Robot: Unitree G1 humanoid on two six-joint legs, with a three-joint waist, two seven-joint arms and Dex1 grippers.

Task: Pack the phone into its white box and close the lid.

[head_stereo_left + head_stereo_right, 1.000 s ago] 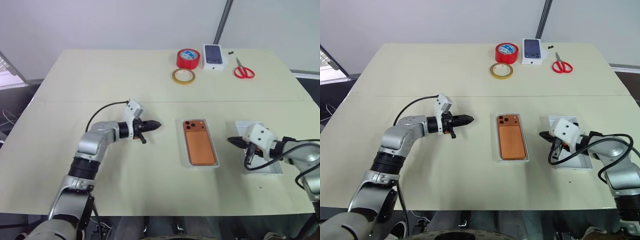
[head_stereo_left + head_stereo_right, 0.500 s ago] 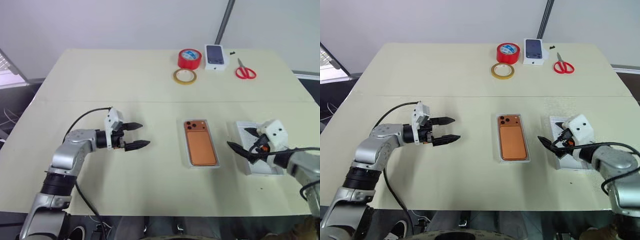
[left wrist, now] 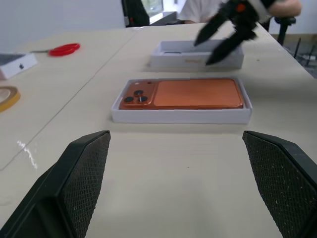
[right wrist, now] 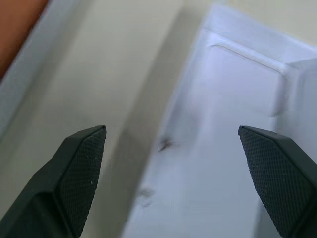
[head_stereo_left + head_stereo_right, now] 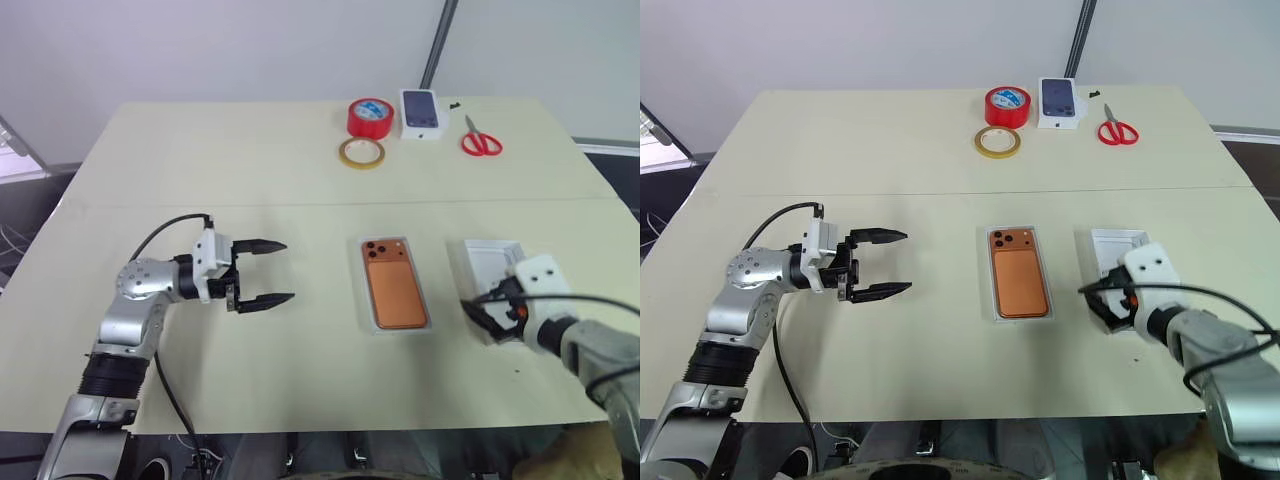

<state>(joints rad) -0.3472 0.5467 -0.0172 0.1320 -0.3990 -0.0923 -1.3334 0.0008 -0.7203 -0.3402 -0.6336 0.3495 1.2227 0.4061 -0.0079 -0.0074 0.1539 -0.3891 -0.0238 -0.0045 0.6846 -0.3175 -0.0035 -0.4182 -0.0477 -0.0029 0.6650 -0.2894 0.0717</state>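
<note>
My left gripper (image 5: 262, 272) hung spread wide over the bare tabletop (image 5: 200, 160), pointing at the phone (image 5: 394, 288), which lay face down inside the white box (image 5: 394, 326) at the middle, well apart from that gripper. To the right, the lid (image 5: 492, 262) lay upturned beside the box, and my right gripper (image 5: 482, 306) stood spread wide over its near end, holding nothing.
</note>
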